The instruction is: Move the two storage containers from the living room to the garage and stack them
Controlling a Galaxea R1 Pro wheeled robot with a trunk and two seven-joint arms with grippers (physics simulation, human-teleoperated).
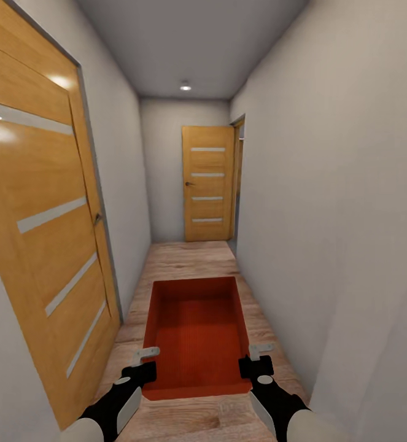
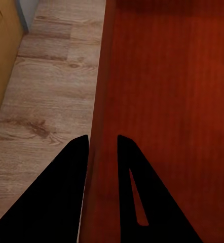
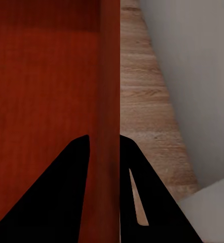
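Note:
An orange-red storage container (image 1: pixel 197 331), open-topped and empty, hangs in front of me above a wood-plank corridor floor. My left gripper (image 1: pixel 147 362) is shut on its left wall (image 2: pixel 99 152), one finger outside and one inside. On the opposite wall (image 3: pixel 109 142) my right gripper (image 1: pixel 257 359) is shut the same way. Both wrist views look along the dark fingers (image 2: pixel 66 192) straddling the thin red wall, with the bin's ribbed bottom (image 3: pixel 41 91) on one side and floor planks on the other.
I am in a narrow corridor with white-grey walls. A tall wooden door (image 1: pixel 37 245) is close on the left. Another wooden door (image 1: pixel 208 183) closes the far end, with an opening (image 1: pixel 239 178) beside it on the right. The right wall (image 1: pixel 350 245) runs close alongside.

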